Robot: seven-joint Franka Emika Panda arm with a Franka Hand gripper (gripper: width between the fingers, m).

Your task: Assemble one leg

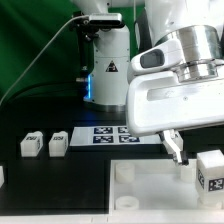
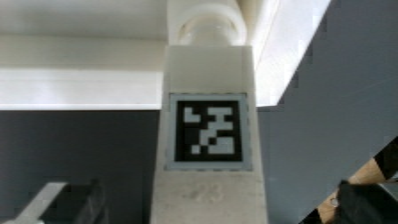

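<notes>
Wrist view: the leg (image 2: pixel 210 130) stands mid-frame, with the gripper (image 2: pixel 214 205) spread wide either side and not touching it. Exterior view: the leg is lower right, by the white tray piece (image 1: pixel 140 195).

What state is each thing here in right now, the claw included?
leg: ungripped, tag facing the wrist camera.
gripper: open, straddling the leg without touching it.
two spare legs: loose on the table, side by side.
tray-like piece: lying flat on the table.
marker board: lying flat, nothing on it.
</notes>
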